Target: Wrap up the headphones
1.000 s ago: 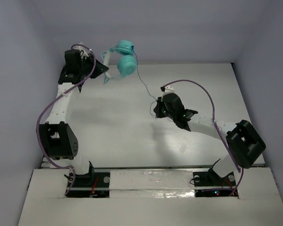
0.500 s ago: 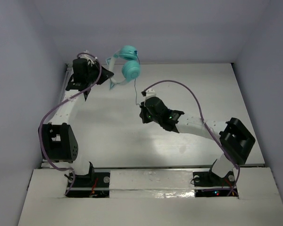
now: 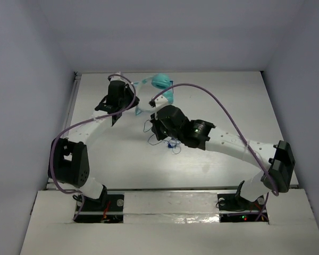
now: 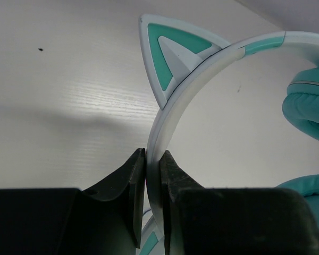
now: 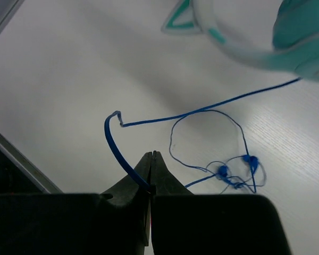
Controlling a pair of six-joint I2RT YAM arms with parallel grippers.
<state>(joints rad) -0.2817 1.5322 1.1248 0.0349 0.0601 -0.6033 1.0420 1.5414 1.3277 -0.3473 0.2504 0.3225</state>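
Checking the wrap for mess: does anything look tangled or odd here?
Yes: the cord bunches in a loose snarl on the table, not wound around the headphones; right fingers pinch it.

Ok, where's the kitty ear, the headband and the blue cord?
cat ear (image 4: 173,50): left wrist view, its teal middle.
headband (image 4: 157,127): left wrist view, pale curved part.
blue cord (image 5: 149,121): right wrist view, the straight stretch.

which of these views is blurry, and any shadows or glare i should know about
Right wrist: the headphones at the top are out of focus, the cord on the table sharp. Left wrist: the headband between the fingers is crisp; a soft shadow band crosses the table. Top external: even light, slight glare on the near strip.
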